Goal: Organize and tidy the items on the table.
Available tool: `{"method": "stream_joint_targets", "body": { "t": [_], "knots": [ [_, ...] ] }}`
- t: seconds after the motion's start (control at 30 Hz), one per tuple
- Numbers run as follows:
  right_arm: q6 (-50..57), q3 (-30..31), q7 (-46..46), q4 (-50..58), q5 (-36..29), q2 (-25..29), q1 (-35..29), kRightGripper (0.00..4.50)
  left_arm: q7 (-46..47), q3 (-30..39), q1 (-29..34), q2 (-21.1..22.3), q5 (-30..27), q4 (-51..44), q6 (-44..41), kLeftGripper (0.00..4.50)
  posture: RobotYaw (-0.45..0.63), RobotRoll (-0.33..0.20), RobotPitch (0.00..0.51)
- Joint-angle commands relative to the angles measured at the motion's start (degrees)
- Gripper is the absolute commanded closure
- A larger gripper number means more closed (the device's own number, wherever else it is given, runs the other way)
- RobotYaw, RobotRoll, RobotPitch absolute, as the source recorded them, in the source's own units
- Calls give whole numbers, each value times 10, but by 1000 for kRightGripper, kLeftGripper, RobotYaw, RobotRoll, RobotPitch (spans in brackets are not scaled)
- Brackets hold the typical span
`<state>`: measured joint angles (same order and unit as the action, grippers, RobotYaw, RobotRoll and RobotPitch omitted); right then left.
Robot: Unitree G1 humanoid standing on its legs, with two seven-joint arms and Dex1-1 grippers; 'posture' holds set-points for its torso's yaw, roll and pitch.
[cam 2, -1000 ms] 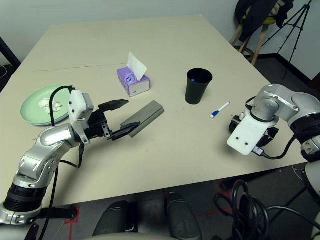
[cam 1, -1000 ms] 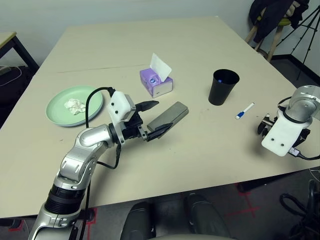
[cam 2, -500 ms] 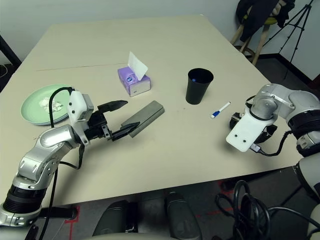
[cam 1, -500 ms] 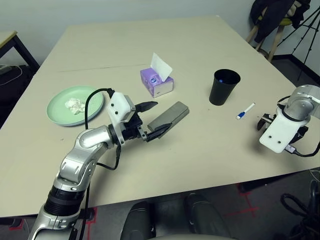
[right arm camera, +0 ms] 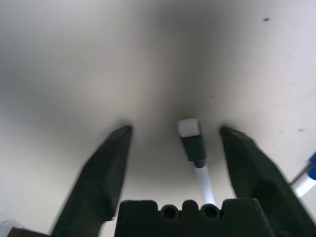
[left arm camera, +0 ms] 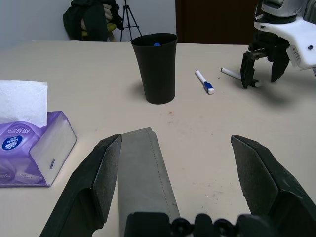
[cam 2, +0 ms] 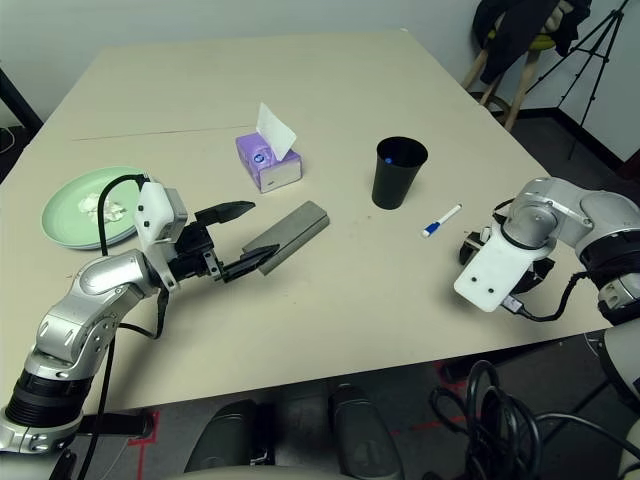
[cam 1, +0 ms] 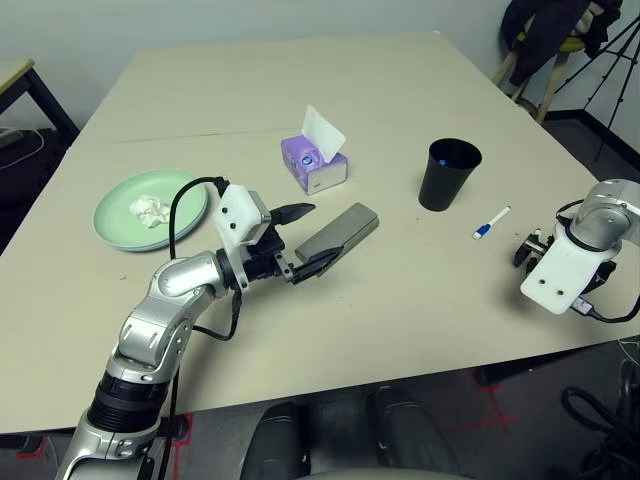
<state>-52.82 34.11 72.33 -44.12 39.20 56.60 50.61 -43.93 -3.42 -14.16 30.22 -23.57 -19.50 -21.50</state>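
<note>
One white pen with a blue tip (cam 1: 490,222) lies near the tall black plastic cup (cam 1: 447,174). The right gripper (left arm camera: 260,75) stands part open around another pen (right arm camera: 194,143). The left gripper (cam 1: 308,240) is wide open at the flat grey glasses case (cam 1: 337,231). Much stays untidy.

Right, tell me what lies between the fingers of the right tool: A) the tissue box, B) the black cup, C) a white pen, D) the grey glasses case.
C: the right wrist view shows a white pen lying on the table between the spread fingers of the right tool.
</note>
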Motion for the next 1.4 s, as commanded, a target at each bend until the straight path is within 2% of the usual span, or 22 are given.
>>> {"method": "stream_joint_targets", "body": {
  "t": [0.03,0.2,0.23,0.5,0.6,0.73,0.87,0.93,1.13,1.23,1.4],
  "knots": [
    [-7,14,1,0,0,-6,-22,2044,-1,-2,6,6,4,-9,-5,0,-6,0,131],
    [-5,11,5,5,-9,-6,-21,3954,-1,-2,4,7,5,-8,-6,0,-8,0,132],
    [-5,10,9,7,-13,-5,-21,4069,-1,-2,4,7,5,-8,-6,0,-8,0,132],
    [35,-12,55,40,-79,-6,-26,4068,-2,-3,1,6,6,-3,-5,0,-17,0,132],
    [144,-53,126,108,-194,-22,-38,4068,-2,-4,-1,5,7,0,-4,0,-17,0,132],
    [254,-89,167,182,-266,-37,-44,4068,-4,-4,-3,5,8,4,-1,0,-23,0,129],
    [470,-148,189,289,-387,-76,-40,4068,-7,-5,-8,5,9,11,1,0,-33,0,122],
    [564,-177,180,329,-436,-94,-39,4068,-9,-5,-9,5,10,13,3,0,-33,0,122],
    [749,-242,114,397,-529,-146,-13,4068,-14,-6,-14,5,12,20,5,0,-37,0,120],
    [779,-286,36,383,-555,-191,9,4068,-16,-6,-14,5,13,21,6,0,-37,0,119],
    [752,-364,-96,347,-575,-263,31,4068,-19,-8,-14,4,13,19,6,0,-37,0,111]
  ]
}}
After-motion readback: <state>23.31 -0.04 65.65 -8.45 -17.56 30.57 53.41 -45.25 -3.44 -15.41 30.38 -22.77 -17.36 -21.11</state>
